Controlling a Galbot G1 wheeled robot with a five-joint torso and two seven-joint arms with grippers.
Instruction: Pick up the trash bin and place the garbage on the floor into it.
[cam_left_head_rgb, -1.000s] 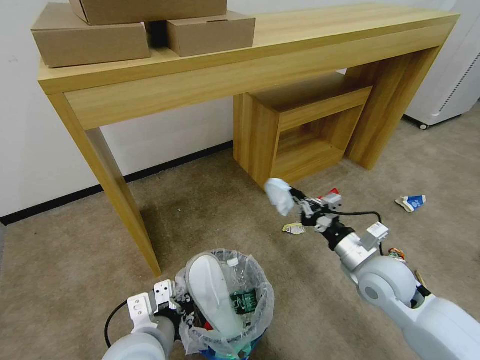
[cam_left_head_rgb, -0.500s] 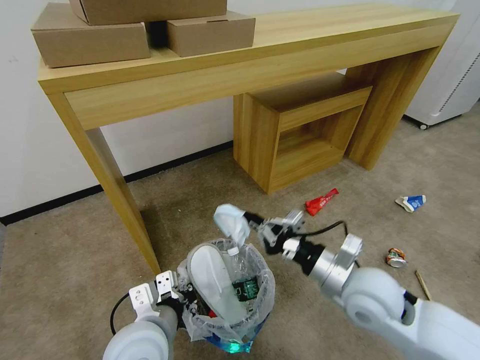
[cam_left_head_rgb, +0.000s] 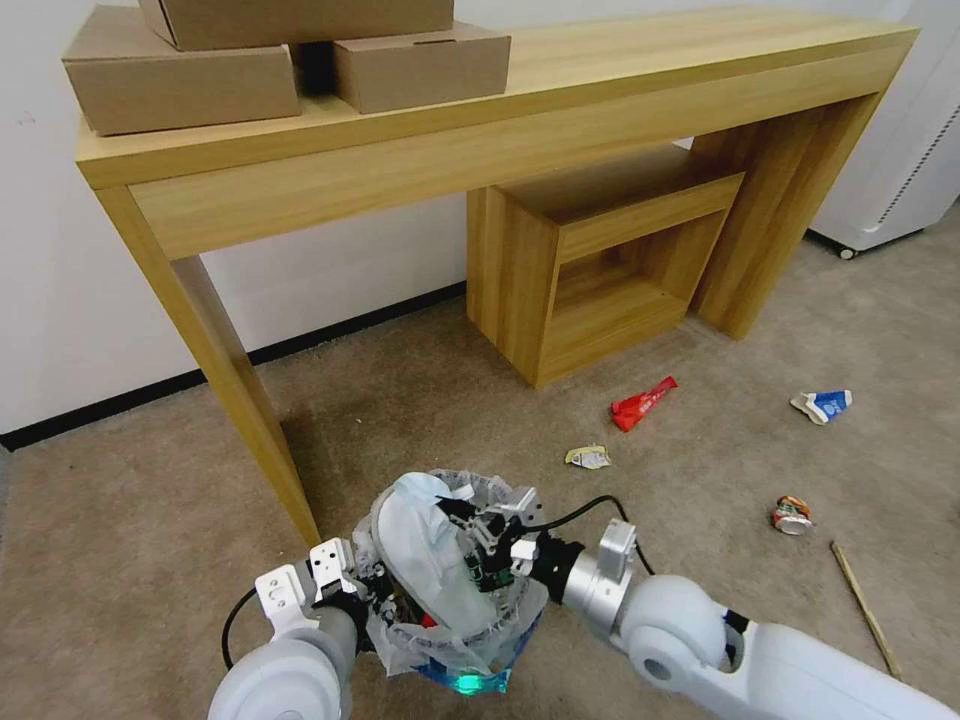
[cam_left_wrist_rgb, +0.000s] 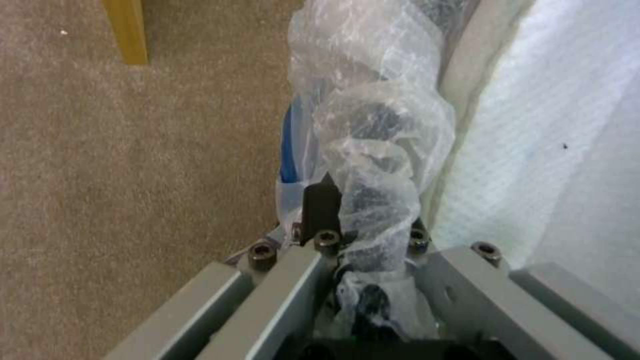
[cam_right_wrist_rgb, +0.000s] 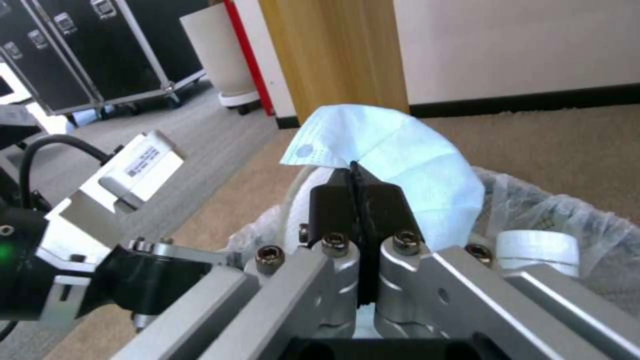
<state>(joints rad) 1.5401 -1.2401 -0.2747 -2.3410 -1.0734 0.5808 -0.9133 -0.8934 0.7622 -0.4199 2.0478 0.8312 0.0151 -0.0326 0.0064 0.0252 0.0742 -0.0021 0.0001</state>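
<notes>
The trash bin (cam_left_head_rgb: 505, 622), lined with a crinkled clear bag, stands on the beige floor (cam_left_head_rgb: 700, 300). My left gripper (cam_left_head_rgb: 366, 600) is shut on its bagged rim (cam_left_wrist_rgb: 373, 125), one dark finger (cam_left_wrist_rgb: 321, 210) outside the wall. A white slipper (cam_left_head_rgb: 440, 590) and a clear bottle lie inside. Over the bin's mouth my right gripper (cam_left_head_rgb: 464, 516) is shut on the edge of a light blue face mask, which rests on the slipper. Loose garbage: a red wrapper (cam_left_head_rgb: 643, 402), a small yellowish wrapper (cam_left_head_rgb: 588, 457), a blue-white carton (cam_left_head_rgb: 822, 405), a crushed can (cam_left_head_rgb: 792, 515), a wooden stick (cam_left_head_rgb: 862, 600).
A wooden console table (cam_left_head_rgb: 500, 110) with cardboard boxes (cam_left_head_rgb: 190, 80) stands against the wall; its leg (cam_left_head_rgb: 250, 410) is just behind the bin. A wooden cube shelf (cam_left_head_rgb: 600, 270) sits under it. A white appliance (cam_left_head_rgb: 900, 170) is at far right.
My right gripper has carried the slipper from above the floor near the cube shelf leftward and down onto the bin's mouth. The left gripper still holds the rim.
</notes>
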